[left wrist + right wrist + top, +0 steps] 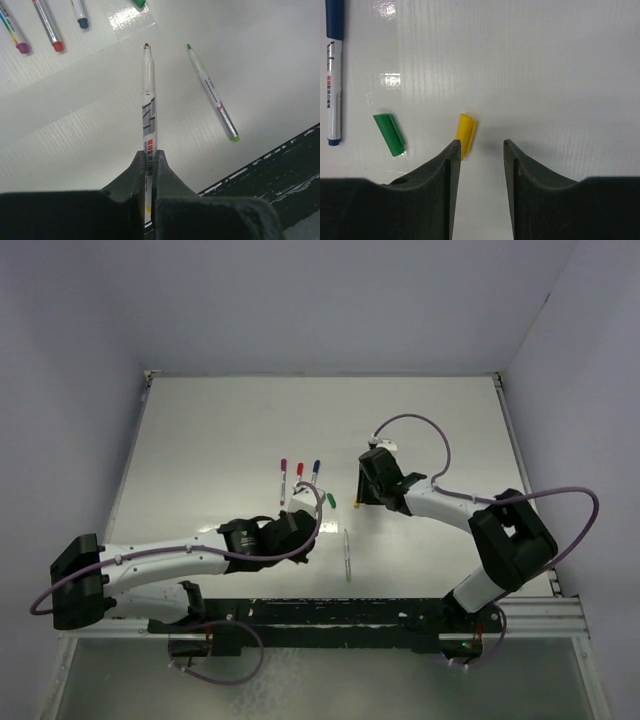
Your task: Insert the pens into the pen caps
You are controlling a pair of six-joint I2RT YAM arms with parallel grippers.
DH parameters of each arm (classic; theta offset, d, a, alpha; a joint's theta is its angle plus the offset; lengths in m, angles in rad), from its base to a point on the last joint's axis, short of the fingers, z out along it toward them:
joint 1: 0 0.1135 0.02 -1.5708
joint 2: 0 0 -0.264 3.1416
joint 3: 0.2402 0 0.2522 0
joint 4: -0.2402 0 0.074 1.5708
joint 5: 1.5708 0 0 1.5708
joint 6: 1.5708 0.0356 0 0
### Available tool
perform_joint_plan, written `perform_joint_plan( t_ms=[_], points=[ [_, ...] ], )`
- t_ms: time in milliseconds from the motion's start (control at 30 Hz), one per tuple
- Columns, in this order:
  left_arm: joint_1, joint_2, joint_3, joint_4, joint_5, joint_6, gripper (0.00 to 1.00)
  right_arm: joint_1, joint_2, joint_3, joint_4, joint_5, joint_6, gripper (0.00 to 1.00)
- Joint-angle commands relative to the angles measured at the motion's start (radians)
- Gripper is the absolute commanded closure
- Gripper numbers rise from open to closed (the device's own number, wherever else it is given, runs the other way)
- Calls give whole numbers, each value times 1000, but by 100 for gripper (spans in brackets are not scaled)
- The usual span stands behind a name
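My left gripper [150,152] is shut on an uncapped white pen [148,100] with a yellow mark on its barrel, and its bare tip points away over the table. A second uncapped pen [212,92] with a green tip lies to its right; it also shows in the top view [347,555]. Three capped pens, purple [12,30], red [47,25] and blue [80,12], lie side by side. My right gripper [480,145] is open, low over the table. The yellow cap [466,132] lies just off its left fingertip, and the green cap [390,134] lies further left.
The white table [220,440] has walls at the back and both sides. The black mounting rail [350,615] runs along the near edge. A strip of clear tape [127,22] sticks to the table by the green cap. My left gripper [305,525] and right gripper [360,500] are close together.
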Motion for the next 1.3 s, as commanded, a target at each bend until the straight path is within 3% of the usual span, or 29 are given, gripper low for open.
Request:
perform_joint_plan(
  t_ms=[0, 367, 633, 1267],
  points=[
    [1, -68, -6, -10, -75, -9, 100, 1, 29, 64, -9, -10, -21, 57],
    [36, -94, -48, 56, -63, -12, 100, 35, 131, 127, -34, 9, -28, 57],
    [84, -109, -67, 116, -2, 27, 100, 88, 155, 141, -119, 105, -5, 60],
    [117, -73, -79, 176, 55, 44, 100, 91, 210, 149, -150, 85, 35, 68]
  ],
)
